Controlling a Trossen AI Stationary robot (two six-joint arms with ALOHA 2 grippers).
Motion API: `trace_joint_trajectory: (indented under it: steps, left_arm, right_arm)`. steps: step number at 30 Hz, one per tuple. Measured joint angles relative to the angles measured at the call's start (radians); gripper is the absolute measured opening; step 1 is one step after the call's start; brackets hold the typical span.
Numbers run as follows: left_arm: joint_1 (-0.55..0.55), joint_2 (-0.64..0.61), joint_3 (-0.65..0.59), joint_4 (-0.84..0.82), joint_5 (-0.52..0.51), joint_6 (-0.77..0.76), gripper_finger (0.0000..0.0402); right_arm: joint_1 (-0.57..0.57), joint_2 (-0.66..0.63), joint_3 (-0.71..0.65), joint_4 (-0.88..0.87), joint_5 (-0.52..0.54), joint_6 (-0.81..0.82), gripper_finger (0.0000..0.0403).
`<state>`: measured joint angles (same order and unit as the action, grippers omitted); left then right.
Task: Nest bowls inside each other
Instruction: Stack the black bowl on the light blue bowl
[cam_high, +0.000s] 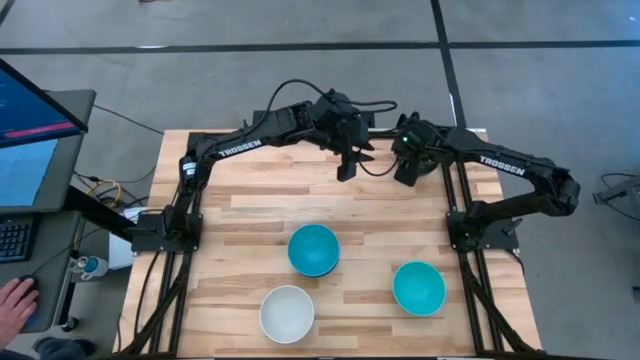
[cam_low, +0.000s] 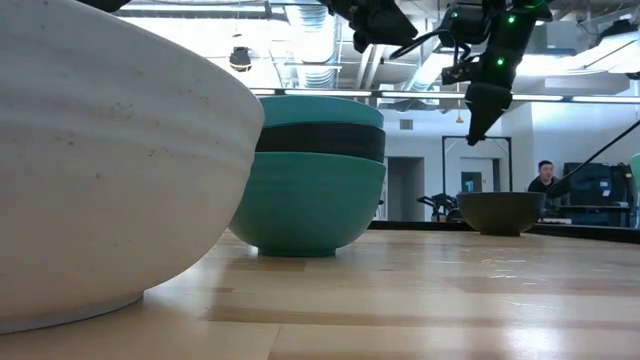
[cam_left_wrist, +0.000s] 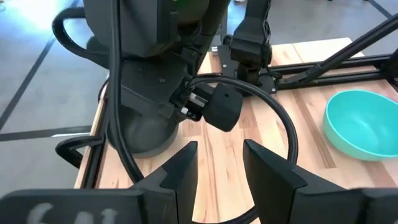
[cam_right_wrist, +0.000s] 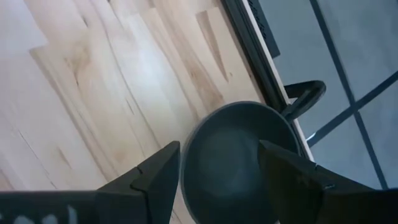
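Note:
A black bowl (cam_right_wrist: 239, 155) stands on its base near the table's far right edge, also seen in the low view (cam_low: 502, 212). My right gripper (cam_right_wrist: 217, 168) hovers open above it, fingers over its rim but clear of it (cam_low: 478, 120). My left gripper (cam_high: 345, 165) hangs open in the air just left of the right one, over bare wood. A stack of three bowls (cam_high: 314, 250) sits mid-table: teal at the bottom, black in the middle, cyan on top (cam_low: 310, 175). A single cyan bowl (cam_high: 418, 288) and a white bowl (cam_high: 287, 313) stand near the near edge.
Dark frame rails (cam_high: 455, 190) run along both sides of the table by the arm bases. A cable loop (cam_left_wrist: 273, 118) hangs between the two grippers. A monitor and a person's hand (cam_high: 15, 300) are off the table's left side. Bare wood lies between the stack and the far bowl.

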<state>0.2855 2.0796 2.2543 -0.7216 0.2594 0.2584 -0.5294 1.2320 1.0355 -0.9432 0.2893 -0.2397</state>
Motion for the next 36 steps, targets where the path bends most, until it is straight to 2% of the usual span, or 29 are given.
trace_joint_trajectory:
  steps: [11, 14, 16, 23, 28, 36]
  left_arm:
    - [0.0, 0.0, 0.0, -0.013, 0.033, 0.0, 0.0121]
    - [0.0, 0.0, 0.0, -0.031, 0.033, -0.001, 0.0121]
    - [0.0, 0.0, 0.0, -0.038, 0.033, -0.001, 0.0121]
    - [0.0, 0.0, 0.0, -0.039, 0.033, -0.001, 0.0121]
    - [0.0, 0.0, 0.0, -0.04, 0.033, -0.007, 0.0121]
    - [0.0, 0.0, 0.0, -0.04, 0.032, -0.017, 0.0121]
  right_arm:
    - [0.012, 0.0, 0.0, -0.006, 0.003, 0.009, 0.024]
    - [0.002, 0.0, 0.0, -0.008, 0.003, 0.078, 0.024]
    - [-0.012, 0.0, 0.0, -0.035, 0.003, 0.122, 0.024]
    - [-0.073, -0.001, -0.021, -0.169, -0.003, 0.128, 0.024]
    - [-0.089, -0.001, -0.079, -0.165, -0.063, 0.136, 0.024]
    - [-0.067, 0.0, -0.113, -0.115, -0.065, 0.153, 0.024]
